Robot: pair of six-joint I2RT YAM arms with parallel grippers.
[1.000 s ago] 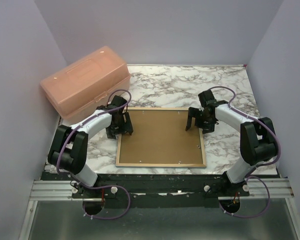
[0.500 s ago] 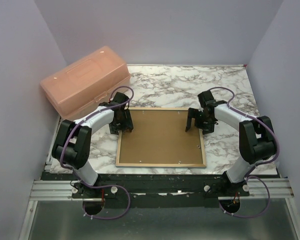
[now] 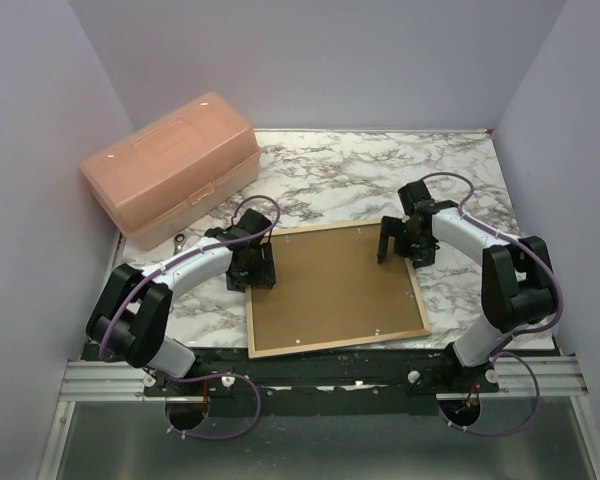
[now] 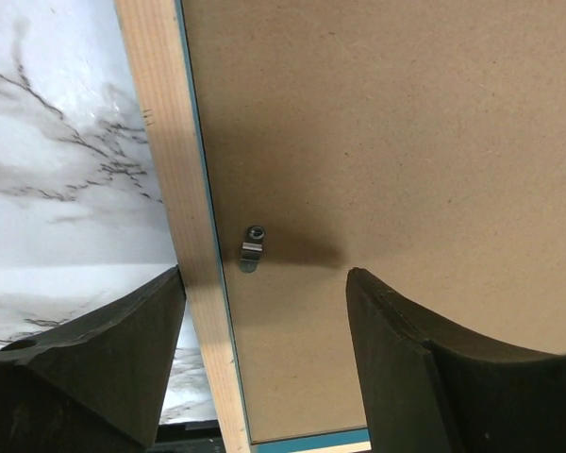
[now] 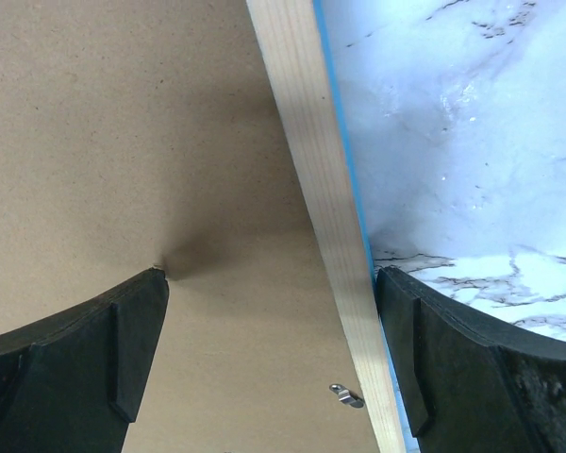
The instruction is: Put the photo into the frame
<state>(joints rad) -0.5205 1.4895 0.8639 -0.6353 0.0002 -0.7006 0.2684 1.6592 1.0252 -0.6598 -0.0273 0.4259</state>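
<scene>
Two arms reach in over the frame [image 3: 339,343], which we see lying face down on the marble surface [image 3: 380,170], pale wood reverse upward, a thin blue line showing along its rails, and turned slightly askew to the near edge; a brown backing board [image 3: 335,285] fills its opening. The left end effector [image 3: 255,276] is released, its fingers wide apart and straddling the frame's left rail, with a small metal clip [image 4: 251,250] on the board between them; the right end effector [image 3: 400,250] is likewise released, its fingers spread across the right rail near the far corner. We cannot tell whether either one's fingertips touch the wood or the board. A translucent pink storage box [image 3: 170,165] stands at the far left, apart from the frame.
</scene>
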